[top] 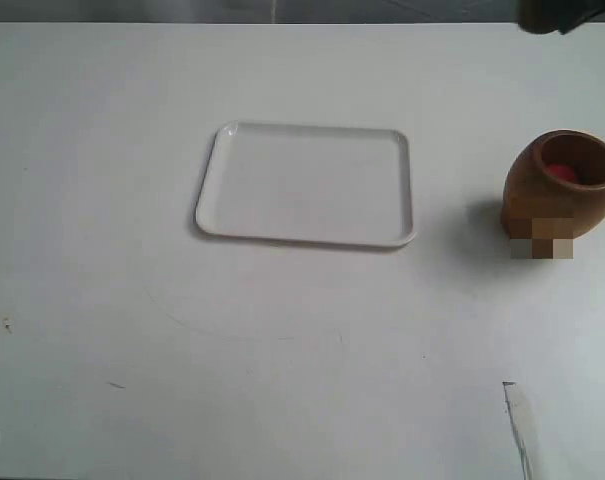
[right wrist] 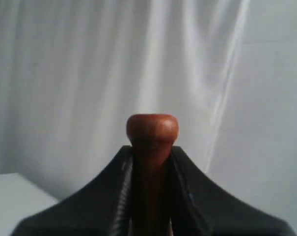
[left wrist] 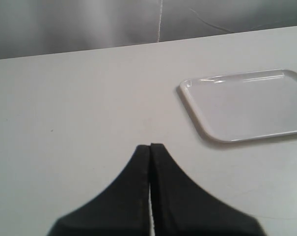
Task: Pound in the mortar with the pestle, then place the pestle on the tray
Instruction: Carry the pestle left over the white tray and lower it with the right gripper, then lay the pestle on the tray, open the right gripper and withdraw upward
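The light-brown wooden mortar stands at the right of the table, tilted toward the camera, with something red inside. The white tray lies flat in the middle, bare, and shows again in the left wrist view as the tray. My right gripper is shut on the reddish-brown pestle, whose small knob sticks out past the fingertips against a white curtain. In the exterior view only a dark bit of the right arm shows at the top edge. My left gripper is shut with nothing in it, above bare table to the left of the tray.
The white table carries faint scratches and small marks near the front. A white curtain hangs behind the table. A pale strip lies at the front right.
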You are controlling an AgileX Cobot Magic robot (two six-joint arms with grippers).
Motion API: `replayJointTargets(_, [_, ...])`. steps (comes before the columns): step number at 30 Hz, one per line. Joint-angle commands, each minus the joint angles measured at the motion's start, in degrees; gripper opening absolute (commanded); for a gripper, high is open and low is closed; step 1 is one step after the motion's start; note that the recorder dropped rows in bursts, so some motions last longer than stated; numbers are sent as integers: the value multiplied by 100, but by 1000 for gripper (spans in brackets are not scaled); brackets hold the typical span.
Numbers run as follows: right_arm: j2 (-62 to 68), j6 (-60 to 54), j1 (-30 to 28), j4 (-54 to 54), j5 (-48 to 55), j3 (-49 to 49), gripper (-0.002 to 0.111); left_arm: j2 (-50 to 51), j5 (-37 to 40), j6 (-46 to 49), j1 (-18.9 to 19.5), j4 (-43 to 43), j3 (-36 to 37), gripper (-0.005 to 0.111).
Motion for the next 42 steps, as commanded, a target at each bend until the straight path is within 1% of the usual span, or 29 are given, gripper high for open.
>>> replayJointTargets(1, [974,1984,-20,-1599,578,-869,0,-7,-17,-47,-44,-42,3,0])
replayJointTargets(3, [1612,2626,46,-2133,707,-1219,0,-7,-17,-47,-44,-42,3,0])
replayJointTargets(5, [2229,2902,227,-2474,967,-1558,0,-7,-17,-47,-44,-42,3,0])
replayJointTargets(11, [3706,2918,1001,-2547,2288,-2514,0,-7,-17,-47,-44,-42,3,0])
replayJointTargets(14, [4308,2918,1343,-2547,2659,-2949,0,-7,-17,-47,-44,-42,3,0])
replayJointTargets(17, [4839,2930,1583,-2547,3010,-3339,0,-7,-17,-47,-44,-42,3,0])
replayJointTargets(19, [5096,2946,1681,-2547,3050,-3510,0,-7,-17,-47,-44,-42,3,0])
replayJointTargets(23, [5471,2989,1792,-2547,3057,-3654,0,-7,-17,-47,-44,-42,3,0])
replayJointTargets(29, [5743,3073,1792,-2547,3321,-3654,0,-7,-17,-47,-44,-42,3,0])
replayJointTargets(36, [5818,3247,1813,-2571,3585,-3654,0,-7,-17,-47,-44,-42,3,0])
replayJointTargets(40, [5879,3267,1848,-2626,3901,-3654,0,-7,-17,-47,-44,-42,3,0])
replayJointTargets(42, [5926,3267,1856,-2626,3888,-3654,5,-7,-17,-47,-44,-42,3,0])
